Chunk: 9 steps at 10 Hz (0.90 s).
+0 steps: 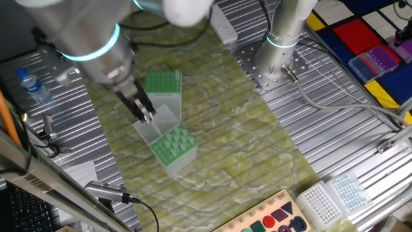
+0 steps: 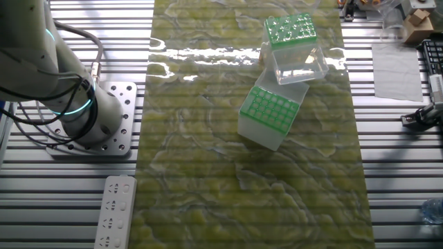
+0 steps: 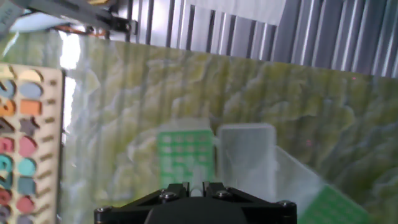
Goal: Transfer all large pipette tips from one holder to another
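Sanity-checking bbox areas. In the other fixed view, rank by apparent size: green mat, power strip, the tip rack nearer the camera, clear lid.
1. green mat, by far
2. nearer tip rack
3. clear lid and power strip: look about alike, not ranking them; the strip is cut off by the frame edge.

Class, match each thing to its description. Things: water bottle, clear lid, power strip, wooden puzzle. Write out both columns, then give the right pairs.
1 water bottle
2 clear lid
3 power strip
4 wooden puzzle

A lies between the two green racks
B has a blue cap
C white, with sockets
D holds coloured shapes

Pairs: 1-B, 2-A, 3-C, 4-D
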Each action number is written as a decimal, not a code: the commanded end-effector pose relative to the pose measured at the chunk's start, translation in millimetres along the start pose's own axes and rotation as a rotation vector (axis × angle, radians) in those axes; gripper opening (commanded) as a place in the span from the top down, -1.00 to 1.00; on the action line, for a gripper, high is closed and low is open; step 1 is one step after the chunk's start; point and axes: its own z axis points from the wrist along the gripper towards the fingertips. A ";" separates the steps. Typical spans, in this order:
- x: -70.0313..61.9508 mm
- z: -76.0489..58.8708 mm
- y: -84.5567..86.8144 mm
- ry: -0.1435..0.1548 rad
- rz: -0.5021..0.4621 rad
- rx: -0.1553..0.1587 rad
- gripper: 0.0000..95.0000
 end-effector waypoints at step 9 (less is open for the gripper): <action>127.9 30.6 -130.6 0.075 -0.187 0.067 1.00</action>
